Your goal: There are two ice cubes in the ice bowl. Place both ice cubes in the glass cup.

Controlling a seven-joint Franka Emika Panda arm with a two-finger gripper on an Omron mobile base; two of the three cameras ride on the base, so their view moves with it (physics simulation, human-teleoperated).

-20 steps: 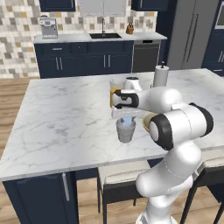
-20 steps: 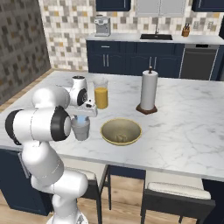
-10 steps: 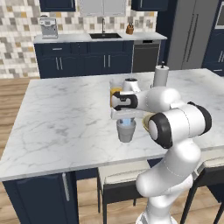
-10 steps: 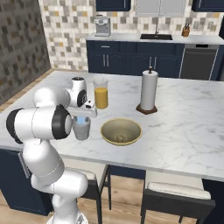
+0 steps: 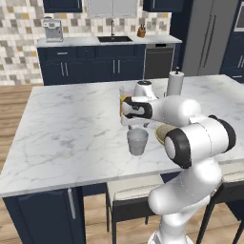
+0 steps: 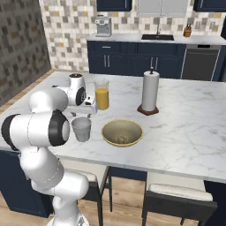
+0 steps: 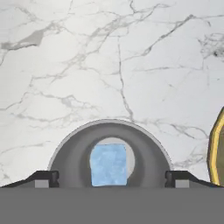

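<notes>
Seen from straight above in the hand view, the grey glass cup (image 7: 70, 153) has a pale blue ice cube (image 7: 108, 165) lying on its floor. My gripper (image 7: 111, 178) hovers just over the cup, open, its fingertips (image 7: 43, 178) spread wider than the cube and holding nothing. From the base cameras the cup (image 5: 137, 141) (image 6: 81, 129) stands near the island's front edge, right under the gripper (image 5: 134, 125) (image 6: 84, 113). The yellowish ice bowl (image 6: 122, 132) (image 5: 161, 134) (image 7: 216, 148) sits just beside the cup. A small pale bit lies on its floor; I cannot tell whether it is a cube.
A taller glass of orange juice (image 6: 102, 93) (image 5: 125, 100) stands close behind the gripper. A paper towel roll (image 6: 149, 91) (image 5: 174, 84) is upright farther back. The marble island top (image 5: 71, 128) stretches wide to the left. Stools are tucked under the front edge.
The jaws have gone from shut to wide open above the cup, and a cube now lies inside it. The arm has hardly moved.
</notes>
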